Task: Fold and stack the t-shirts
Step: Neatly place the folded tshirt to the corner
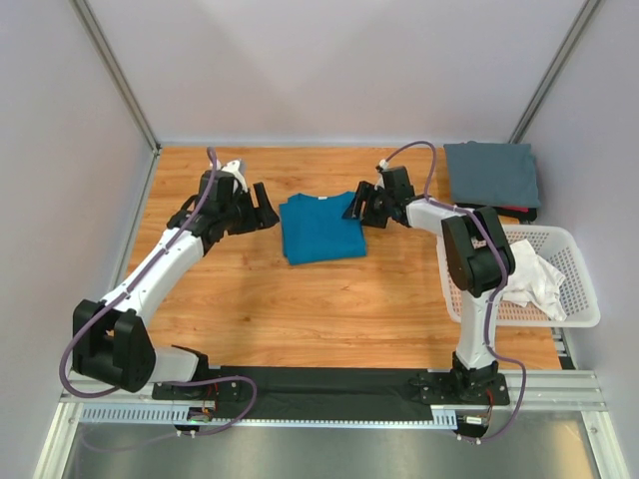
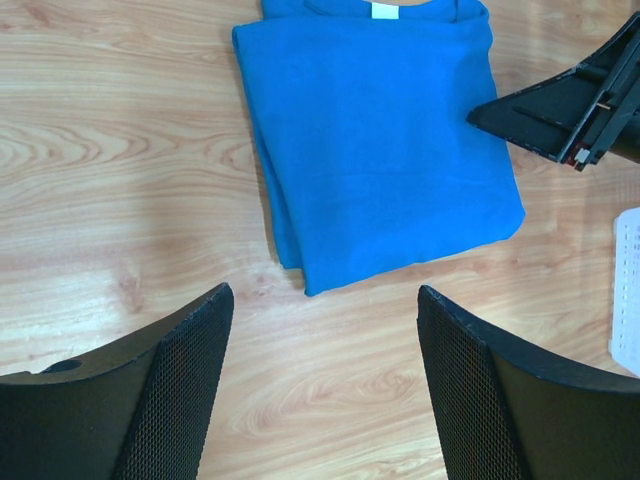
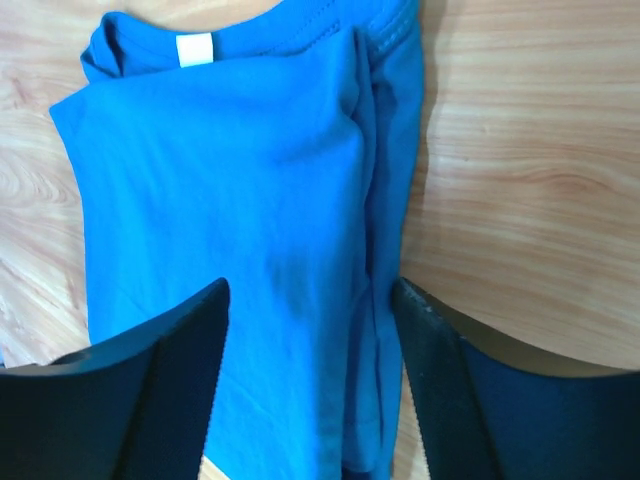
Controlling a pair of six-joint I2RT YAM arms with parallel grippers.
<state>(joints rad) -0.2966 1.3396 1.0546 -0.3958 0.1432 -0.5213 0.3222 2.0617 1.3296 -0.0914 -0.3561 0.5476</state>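
From above, the folded teal t-shirt (image 1: 321, 230) lies mid-frame on the wooden table (image 1: 300, 299), with the left gripper (image 1: 268, 212) just off its left edge and the right gripper (image 1: 354, 208) at its upper right corner. The grey t-shirt (image 1: 491, 175) sits folded at upper right, and the white t-shirt (image 1: 534, 279) lies crumpled in the basket (image 1: 584, 299). In the left wrist view, the left gripper (image 2: 323, 292) is spread and empty, with the teal t-shirt (image 2: 380, 150) above it. In the right wrist view, the right gripper (image 3: 311, 285) stands released over the teal t-shirt (image 3: 230, 170).

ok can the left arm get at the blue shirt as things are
Probably yes: the left gripper hangs open beside the blue shirt, only bare table between them; the right gripper is at the shirt's opposite edge, out of the way.
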